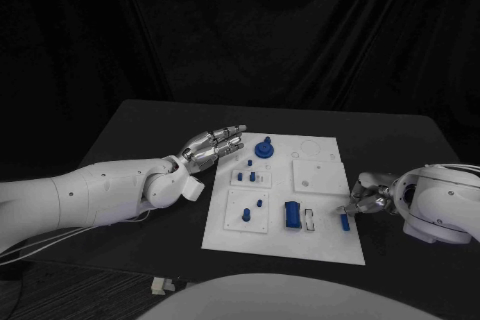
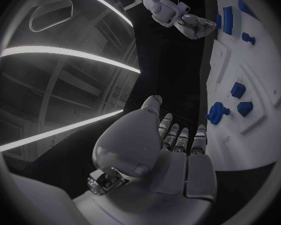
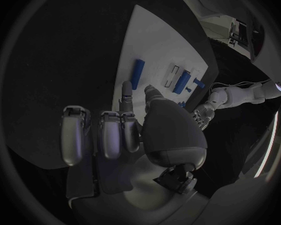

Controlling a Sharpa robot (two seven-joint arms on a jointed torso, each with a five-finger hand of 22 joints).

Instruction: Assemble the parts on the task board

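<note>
The white task board (image 1: 320,169) lies mid-table. My left hand (image 1: 213,148) hovers at its left edge with fingers stretched out and apart, holding nothing, just left of a round blue part (image 1: 264,149); the left wrist view has that hand (image 2: 172,145) beside the same part (image 2: 215,113). My right hand (image 1: 368,195) sits at the board's right edge, fingers loosely bent and nothing in them. A slim blue bar (image 1: 345,221) lies on the board just below its fingertips, and the right wrist view shows this bar (image 3: 138,73) beyond the hand (image 3: 134,130). A larger blue block (image 1: 292,214) stands beside a white slot (image 1: 310,219).
Several small blue pegs (image 1: 247,213) stand in the left panels of the board. A square white panel (image 1: 318,174) sits bare at centre right. A small white object (image 1: 160,285) lies at the table's front edge. Dark table surrounds the board.
</note>
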